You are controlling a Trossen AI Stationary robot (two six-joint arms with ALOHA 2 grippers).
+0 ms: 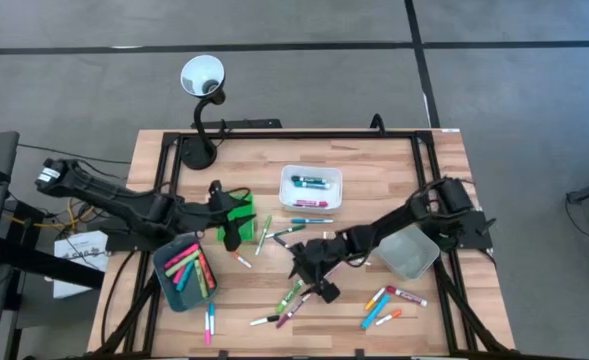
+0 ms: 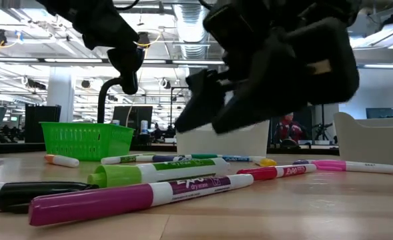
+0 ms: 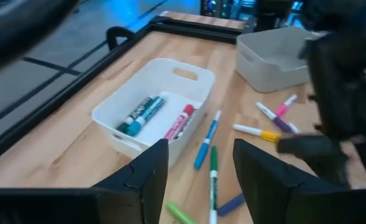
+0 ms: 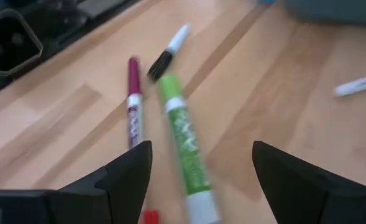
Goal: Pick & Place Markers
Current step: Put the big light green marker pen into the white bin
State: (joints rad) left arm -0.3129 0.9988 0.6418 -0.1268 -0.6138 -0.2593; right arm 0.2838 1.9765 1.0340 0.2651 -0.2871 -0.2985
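Note:
Many short markers lie flat on the wooden table, most in a loose group at its middle (image 1: 286,236) and near edge (image 1: 290,300). My right gripper (image 1: 321,284) (image 4: 201,171) hovers open over the near group. A green marker (image 4: 185,148) (image 2: 157,172) lies below, between its fingers, and they do not touch it. A purple marker (image 4: 133,104) (image 2: 137,198) and a black-capped one (image 4: 168,48) lie beside the green one. My left gripper (image 1: 232,236) (image 3: 201,167) is open beside the green basket (image 1: 237,209), above a green marker (image 3: 212,177) and a blue one (image 3: 207,139).
A white tray (image 1: 311,187) (image 3: 153,104) holds teal and red markers. The teal tray (image 1: 184,272) near the left edge holds several markers. A clear grey tray (image 1: 409,252) stands under my right arm. A lamp (image 1: 202,78) stands at the far edge. More markers (image 1: 386,302) lie near right.

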